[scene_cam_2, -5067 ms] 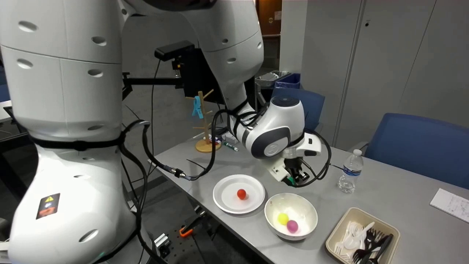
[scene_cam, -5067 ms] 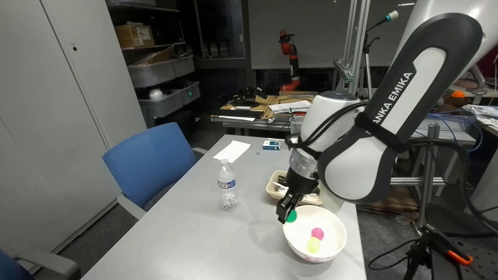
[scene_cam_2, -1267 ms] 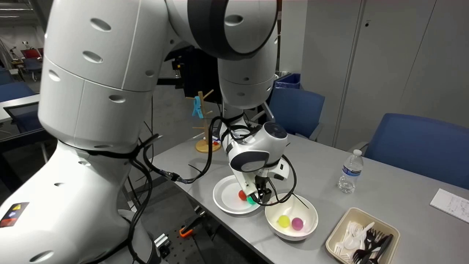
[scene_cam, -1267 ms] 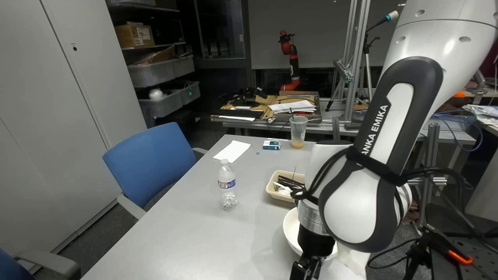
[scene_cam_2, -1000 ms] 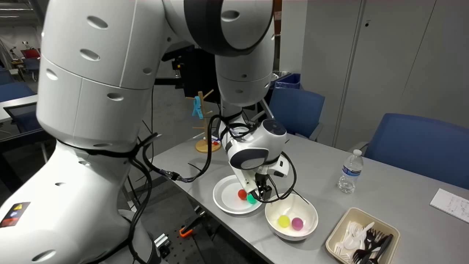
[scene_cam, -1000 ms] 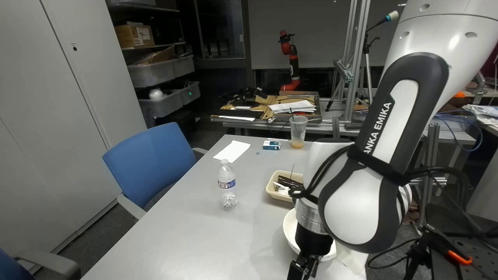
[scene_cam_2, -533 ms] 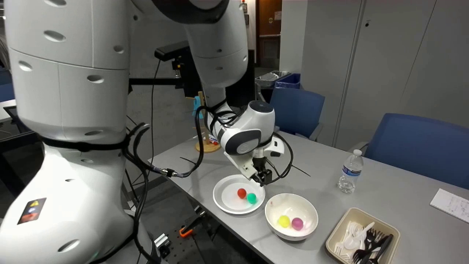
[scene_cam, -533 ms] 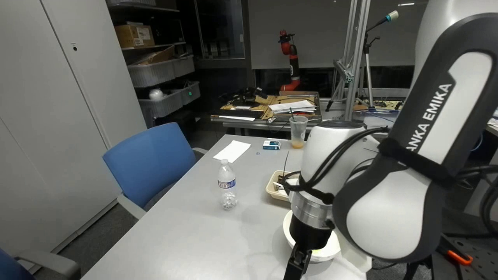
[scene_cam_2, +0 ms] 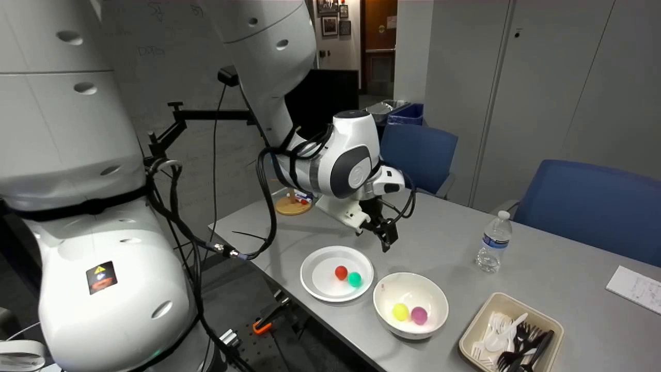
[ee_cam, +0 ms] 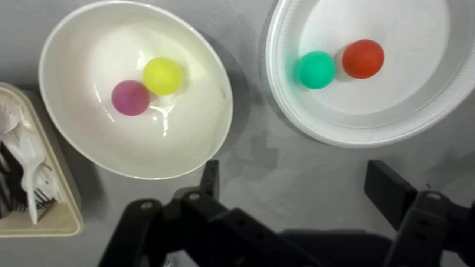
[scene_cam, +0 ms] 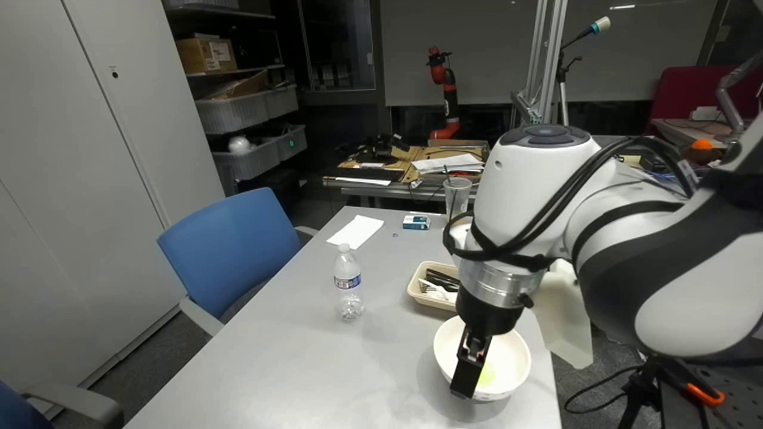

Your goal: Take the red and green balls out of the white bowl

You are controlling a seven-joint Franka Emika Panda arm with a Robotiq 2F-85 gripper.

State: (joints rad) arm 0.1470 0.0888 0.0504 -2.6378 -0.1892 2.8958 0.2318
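The red ball (ee_cam: 363, 59) and the green ball (ee_cam: 317, 70) lie just beside each other on a white plate (ee_cam: 404, 81), apart from the white bowl (ee_cam: 174, 148). In the bowl, a yellow ball (ee_cam: 162, 76) and a purple ball (ee_cam: 130, 98) sit side by side. The arm (scene_cam_2: 335, 163) reaches over the tabletop (scene_cam_2: 444, 232), its last part bent downward. The fingers (ee_cam: 387, 191) are spread wide above the tabletop, near the plate and bowl, grey surface showing between them. The red and green balls lie apart from them, past the plate's nearer rim. A tray (ee_cam: 61, 220) of utensils (ee_cam: 31, 159) lies near the bowl; a water bottle (scene_cam_2: 494, 243) stands upright, farther off.
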